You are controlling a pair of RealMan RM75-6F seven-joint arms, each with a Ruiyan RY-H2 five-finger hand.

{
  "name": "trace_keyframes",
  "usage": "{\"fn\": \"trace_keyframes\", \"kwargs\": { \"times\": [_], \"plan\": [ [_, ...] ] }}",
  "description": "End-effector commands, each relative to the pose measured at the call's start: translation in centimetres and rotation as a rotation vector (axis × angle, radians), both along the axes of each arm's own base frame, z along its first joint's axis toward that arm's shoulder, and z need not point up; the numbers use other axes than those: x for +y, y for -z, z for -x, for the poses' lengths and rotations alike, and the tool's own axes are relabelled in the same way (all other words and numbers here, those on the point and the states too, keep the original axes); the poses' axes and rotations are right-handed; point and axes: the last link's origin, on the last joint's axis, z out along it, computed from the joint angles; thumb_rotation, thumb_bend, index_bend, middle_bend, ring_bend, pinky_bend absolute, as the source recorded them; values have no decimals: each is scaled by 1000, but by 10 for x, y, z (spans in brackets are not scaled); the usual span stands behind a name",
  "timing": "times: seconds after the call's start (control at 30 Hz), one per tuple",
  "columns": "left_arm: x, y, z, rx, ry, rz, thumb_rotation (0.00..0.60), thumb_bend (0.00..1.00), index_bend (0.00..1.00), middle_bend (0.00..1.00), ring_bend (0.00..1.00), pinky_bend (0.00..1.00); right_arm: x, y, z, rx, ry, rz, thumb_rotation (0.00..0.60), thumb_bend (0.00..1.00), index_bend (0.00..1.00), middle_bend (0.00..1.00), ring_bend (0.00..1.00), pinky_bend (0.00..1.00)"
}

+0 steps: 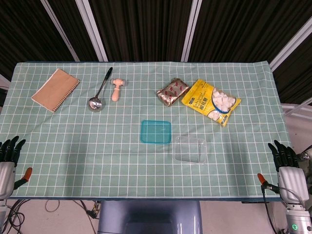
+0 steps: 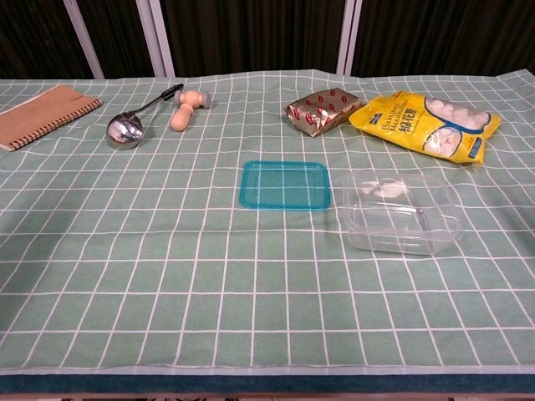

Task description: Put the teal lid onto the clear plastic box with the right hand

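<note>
Hands at the near table edge, one on each side, seen only in the head view: left hand [image 1: 9, 158] just off the near-left corner, right hand [image 1: 287, 168] just off the near-right corner, both with fingers extended and apart, holding nothing and touching none of the objects. Table [image 1: 87, 161] carries a green cloth with a white grid. One clear plastic box [image 2: 403, 212] sits nearest, right of centre, uncovered and upright; nothing visible inside it. One teal lid [image 2: 284, 185] lies flat on the cloth just beside the box, to its left and slightly farther back, apart from it with a narrow gap. Farther back, a row of single items. From the right: one yellow bag [image 2: 428, 124] with white round pieces showing through its clear window, one silver-and-red foil packet [image 2: 323, 110] just beside it, one small wooden mallet [image 2: 187, 107], one metal ladle [image 2: 134, 121] with black handle, bowl toward the near side, and one spiral-bound notebook [image 2: 42, 115] with brown cover at far left.
</note>
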Motion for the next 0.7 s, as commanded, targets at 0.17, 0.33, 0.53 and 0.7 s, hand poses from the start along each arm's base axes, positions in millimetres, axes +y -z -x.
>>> {"fn": "trace_keyframes", "kwargs": {
  "times": [0.17,0.33,0.53,0.7],
  "plan": [
    [0,0,0,1,-1,1,600,321,78,0,0,0,0,0,0,-2,0,0,600,277,0,0,0,0],
    [0,-1,0,0,2,-3,600,321,77,0,0,0,1,-2,0,-10,0,0,600,278,0,0,0,0],
    [0,-1,0,0,3,-3,600,320,78,0,0,0,3,-5,-1,-36,8,-8,600,270,0,0,0,0],
    [0,-1,-1,-4,12,-6,600,321,78,0,0,0,4,-9,0,-11,16,-21,600,243,0,0,0,0]
  ]
}}
